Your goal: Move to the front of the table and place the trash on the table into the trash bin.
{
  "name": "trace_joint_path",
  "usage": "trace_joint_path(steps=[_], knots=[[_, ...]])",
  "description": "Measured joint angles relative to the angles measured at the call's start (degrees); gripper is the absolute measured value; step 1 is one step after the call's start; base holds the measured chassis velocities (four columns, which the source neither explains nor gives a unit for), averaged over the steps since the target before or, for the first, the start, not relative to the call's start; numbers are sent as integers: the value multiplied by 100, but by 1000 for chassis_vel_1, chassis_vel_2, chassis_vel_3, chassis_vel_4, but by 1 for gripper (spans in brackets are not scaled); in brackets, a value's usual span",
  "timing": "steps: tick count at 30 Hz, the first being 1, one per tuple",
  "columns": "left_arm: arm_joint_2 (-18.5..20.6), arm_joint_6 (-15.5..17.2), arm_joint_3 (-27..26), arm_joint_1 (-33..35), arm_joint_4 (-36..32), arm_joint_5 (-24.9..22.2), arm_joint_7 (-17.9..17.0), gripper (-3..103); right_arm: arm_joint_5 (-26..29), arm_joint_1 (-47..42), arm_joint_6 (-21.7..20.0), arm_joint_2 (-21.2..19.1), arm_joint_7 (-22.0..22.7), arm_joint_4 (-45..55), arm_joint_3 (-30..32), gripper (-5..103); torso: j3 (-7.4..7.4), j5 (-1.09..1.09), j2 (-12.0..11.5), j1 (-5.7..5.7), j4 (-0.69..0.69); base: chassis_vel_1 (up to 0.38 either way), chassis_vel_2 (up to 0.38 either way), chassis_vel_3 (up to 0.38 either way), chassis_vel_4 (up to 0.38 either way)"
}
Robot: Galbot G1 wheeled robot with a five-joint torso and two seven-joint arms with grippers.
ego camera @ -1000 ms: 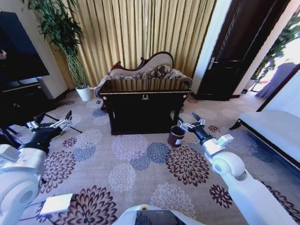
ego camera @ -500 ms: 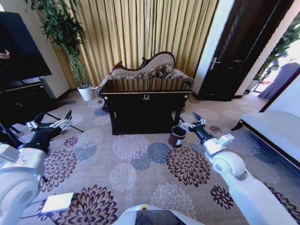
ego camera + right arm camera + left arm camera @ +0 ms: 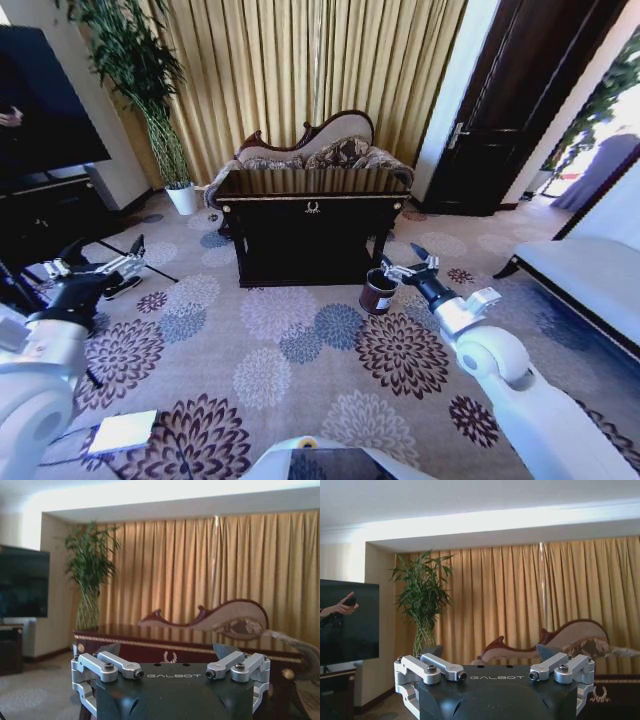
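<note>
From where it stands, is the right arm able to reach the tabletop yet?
Probably not: the right tool hangs open short of the table, with carpet between the robot and it.

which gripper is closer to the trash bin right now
Right. The right gripper hovers just beside the trash bin, at its right side; the left gripper is far off across the carpet.
</note>
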Motion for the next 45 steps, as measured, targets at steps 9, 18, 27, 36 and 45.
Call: trace_joint_path(steps=[9,18,27,36,45], knots=[[67,521,-26,-149,68,-40,202,100,45,-96,-628,-81,576,307,82,100,0,-1,0,0,0,0,0,0,0],[83,569,22,-195,145,-47,201,100,5,-233,-679,-39,607,317,81,100,0,0,0,0,0,0,0,0,0],[88,611,-23,-191,90,-58,202,100,0,-295,-691,-13,607,355,100,100,0,0,0,0,0,0,0,0,0],[88,612,-65,-167,25,-63,202,100,0,-335,-684,-1,607,387,117,100,0,0,0,0,0,0,0,0,0],[92,597,-85,-163,0,-126,201,100,5,-360,-653,18,610,391,159,100,0,0,0,0,0,0,0,0,0]])
